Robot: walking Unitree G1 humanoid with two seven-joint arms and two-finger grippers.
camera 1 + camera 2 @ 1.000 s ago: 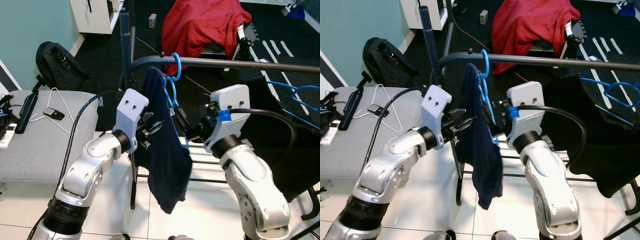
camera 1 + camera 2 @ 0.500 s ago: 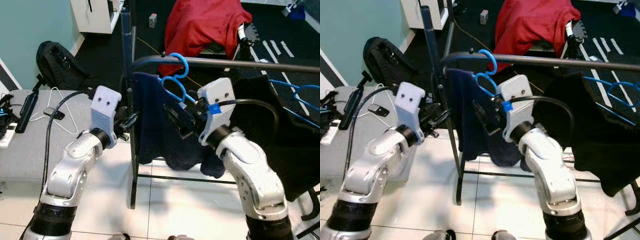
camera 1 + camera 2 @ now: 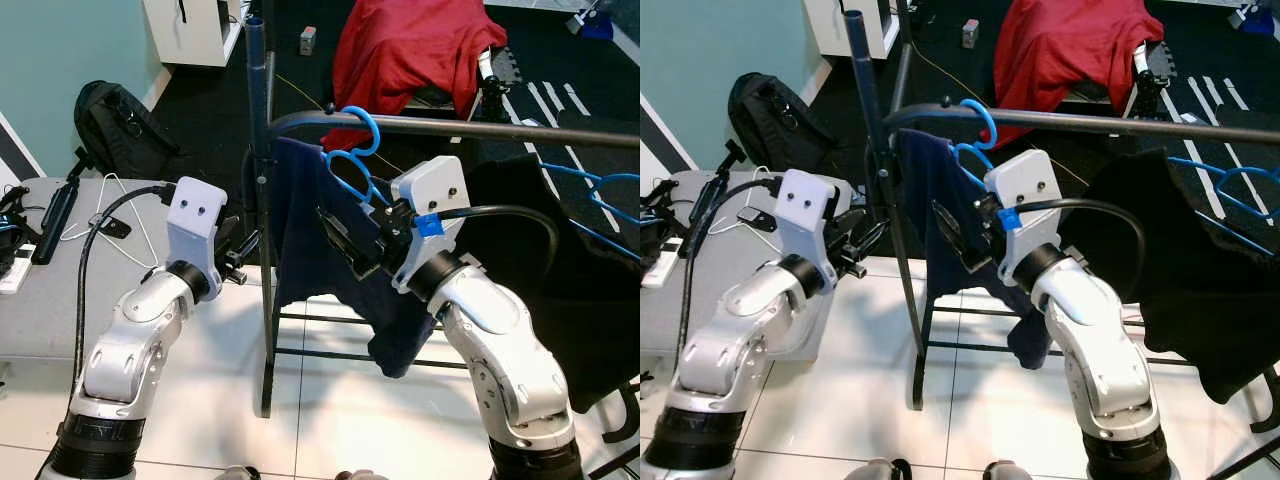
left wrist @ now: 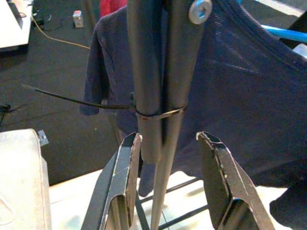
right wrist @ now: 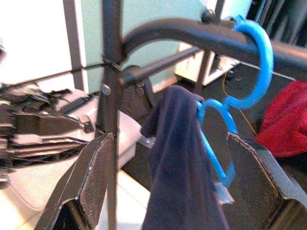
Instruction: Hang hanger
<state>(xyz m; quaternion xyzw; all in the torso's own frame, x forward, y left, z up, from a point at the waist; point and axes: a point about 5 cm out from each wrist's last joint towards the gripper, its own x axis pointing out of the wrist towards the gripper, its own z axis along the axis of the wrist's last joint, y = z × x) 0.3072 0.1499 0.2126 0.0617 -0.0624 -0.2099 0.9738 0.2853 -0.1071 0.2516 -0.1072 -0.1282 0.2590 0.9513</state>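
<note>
Although the clothes rack had kept its place, with its dark rail running across toward the robot's right, the scene around it had shifted within a second. The navy T-shirt, which a second before hung bunched and narrow between the two arms, had spread out below the rail, its lower corner drooping beside the right forearm. The blue hanger carrying it had its hook over the rail near the upright post, so I judged the hanging itself all but done, with only the backing away left.

Both arms had changed pose. The left arm had drawn back from the cloth toward the robot's left, elbow bent, and the left gripper pointed at the post with its jaws apart on nothing; in its wrist view the two black fingers stood either side of the post and its cable tie, near the tubes, though contact was not clear. The right gripper reached up-left just below the hanger, against the shirt's front. Its wrist view showed the jaws spread wide and empty, the hanger and shirt ahead between them but not gripped.
</note>
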